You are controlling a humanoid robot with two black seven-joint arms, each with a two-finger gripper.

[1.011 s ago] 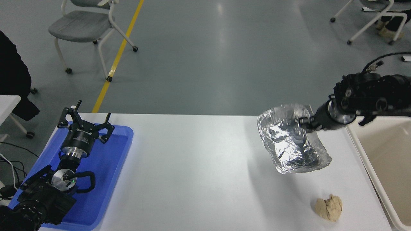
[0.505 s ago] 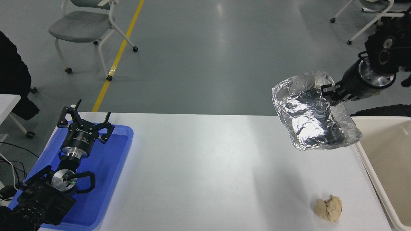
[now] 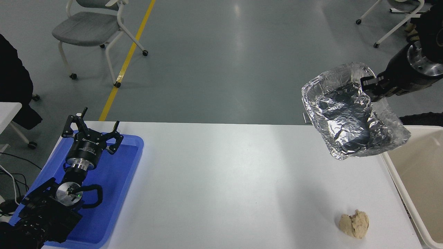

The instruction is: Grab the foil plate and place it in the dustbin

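Fingers: right gripper [image 3: 372,90] clamped on foil plate [image 3: 353,117] rim, upper right, raised off the surface | left gripper [image 3: 90,133] parked, spread | advice: carry fully over dustbin [image 3: 398,173] before releasing.

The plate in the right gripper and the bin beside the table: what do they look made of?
The foil plate, held by its rim in the right gripper, looks like thin aluminium foil: shiny silver, mirror-like glints, heavily wrinkled walls. The dustbin looks like moulded plastic: smooth, matte cream-beige, with a thick rounded rim.
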